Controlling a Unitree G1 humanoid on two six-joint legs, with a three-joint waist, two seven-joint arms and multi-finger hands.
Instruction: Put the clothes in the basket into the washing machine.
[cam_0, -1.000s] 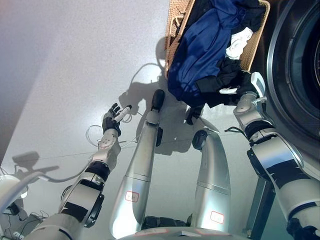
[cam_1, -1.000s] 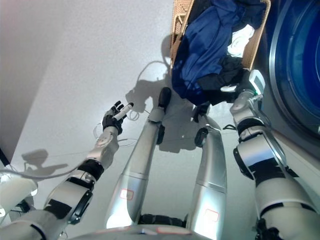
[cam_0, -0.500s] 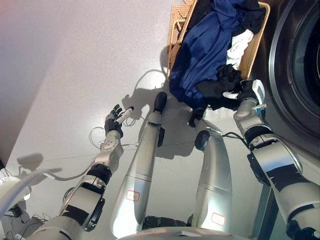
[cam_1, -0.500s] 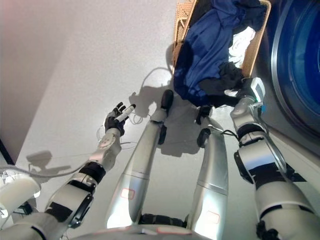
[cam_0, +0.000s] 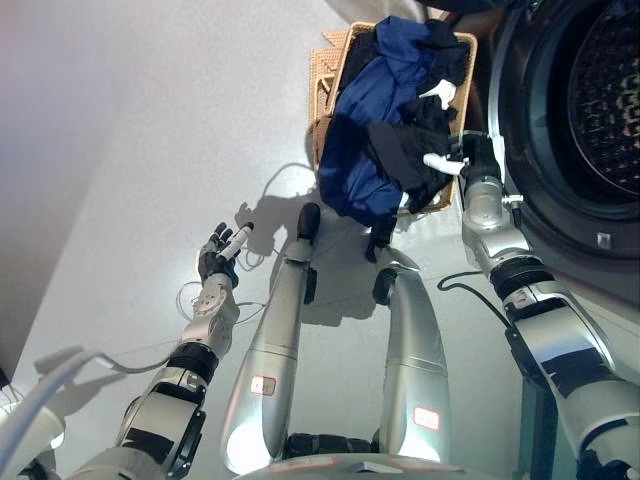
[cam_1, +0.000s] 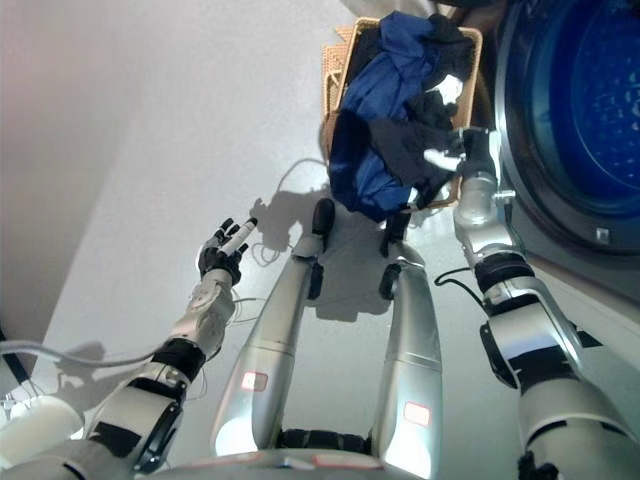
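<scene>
Left eye view is giving me the left hand (cam_0: 215, 262) nearest, hanging over the bare floor (cam_0: 120, 150) well apart from the laundry, its fingers (cam_0: 236, 238) lying loosely spread and holding nothing. Farther out on my right, I am seeing the right hand (cam_0: 470, 160) reaching to the near right corner of the basket (cam_0: 335, 75). Its fingers are curling into a black garment (cam_0: 410, 150) and gripping a fold of it, a white fingertip showing against the dark cloth. That garment is lying on top of the heap, spilling over the basket's near rim. Beneath and beside it a blue garment (cam_0: 370, 110) is filling most of the basket and drooping over the near edge toward the floor. A patch of white cloth (cam_0: 440, 92) is showing between the dark pieces, deeper in the pile. The basket is standing on the floor just beside the washer (cam_0: 575, 130), whose round opening is facing me at the far right.
</scene>
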